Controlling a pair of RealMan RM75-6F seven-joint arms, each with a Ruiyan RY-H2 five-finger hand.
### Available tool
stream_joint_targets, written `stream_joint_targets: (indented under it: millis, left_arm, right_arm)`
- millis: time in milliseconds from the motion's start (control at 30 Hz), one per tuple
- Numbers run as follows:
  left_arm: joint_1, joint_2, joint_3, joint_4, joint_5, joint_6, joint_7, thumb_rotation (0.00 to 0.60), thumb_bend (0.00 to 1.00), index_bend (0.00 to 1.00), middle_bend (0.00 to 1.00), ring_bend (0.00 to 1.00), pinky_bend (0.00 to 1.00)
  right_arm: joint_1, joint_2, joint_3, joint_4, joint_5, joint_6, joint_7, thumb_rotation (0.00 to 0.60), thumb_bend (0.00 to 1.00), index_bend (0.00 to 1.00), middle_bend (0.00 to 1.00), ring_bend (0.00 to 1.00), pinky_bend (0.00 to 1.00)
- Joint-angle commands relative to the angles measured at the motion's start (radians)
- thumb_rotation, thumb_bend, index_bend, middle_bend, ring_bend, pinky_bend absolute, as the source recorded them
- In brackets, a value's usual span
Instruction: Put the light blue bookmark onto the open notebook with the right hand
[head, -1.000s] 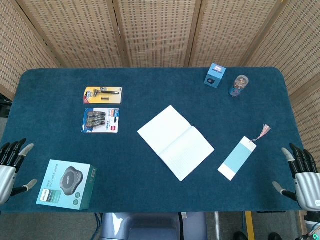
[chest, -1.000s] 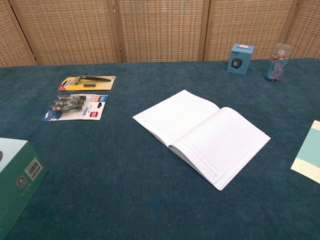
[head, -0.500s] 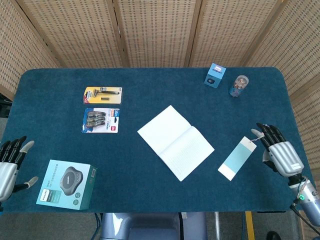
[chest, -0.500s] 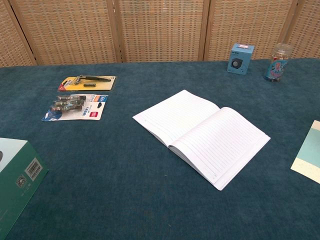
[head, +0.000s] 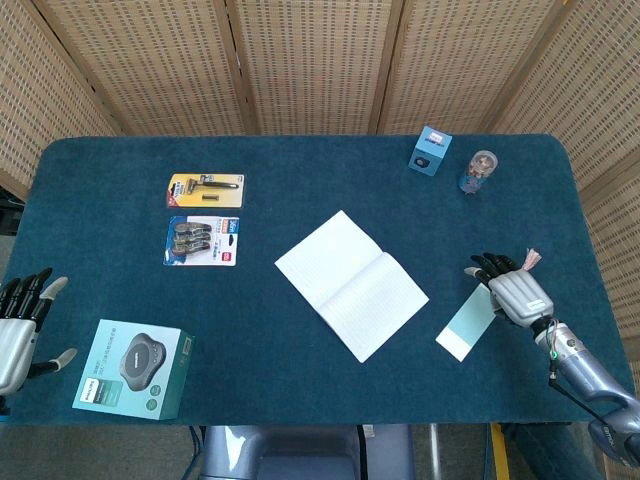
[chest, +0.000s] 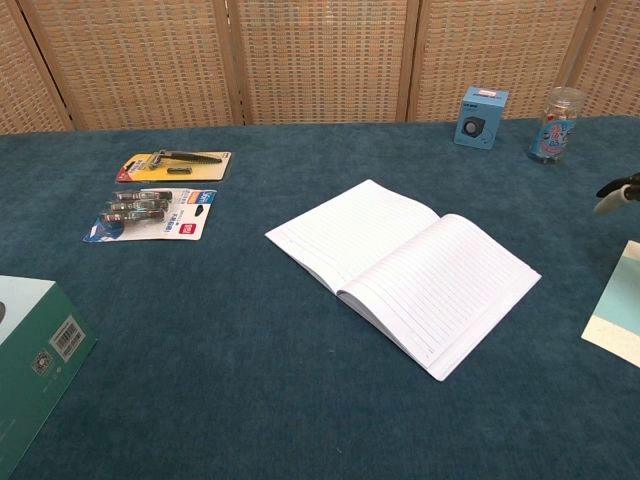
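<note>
- Head view: the right hand (head: 515, 293) has swept in from the table's right edge and now sits over the light blue bookmark's (head: 464, 327) upper end, fingers half closed, holding nothing. The bookmark's long axis runs diagonally, just right of the open notebook (head: 350, 284). The left hand (head: 20, 325) is far off.
- Chest view: only fingertips (chest: 617, 193) show, above the bookmark (chest: 615, 318).

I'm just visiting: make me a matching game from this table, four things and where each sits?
Things:
1. open notebook
2. light blue bookmark
3. razor pack
4. green speaker box

Places:
A. near left corner
B. far left, behind the clip pack
C. table middle
D. under the right hand

Pairs: 1-C, 2-D, 3-B, 4-A
</note>
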Motion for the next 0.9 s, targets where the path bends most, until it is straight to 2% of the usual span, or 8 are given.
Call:
stream_joint_targets:
  millis: [33,367,900]
  left_arm:
    - [0.000,-0.002,0.002,-0.003,0.001,0.001,0.007,0.600,0.00,0.00,0.00,0.00,0.00]
    - [0.000,-0.009,0.002,-0.008,-0.004,0.001,0.027,0.600,0.00,0.00,0.00,0.00,0.00]
    - [-0.003,0.001,0.010,-0.012,-0.002,-0.012,0.012,0.600,0.00,0.00,0.00,0.00,0.00]
  right_arm:
    - [0.010,-0.040,-0.011,0.039,0.017,-0.024,-0.011,0.600,1.00,0.17,0.09,0.00,0.10]
    - [0.020,-0.123,-0.031,0.138,0.041,-0.050,-0.035,0.600,1.00,0.17,0.09,0.00,0.11]
    - [0.017,-0.160,-0.061,0.235,0.069,-0.075,-0.012,0.600,1.00,0.17,0.09,0.00,0.12]
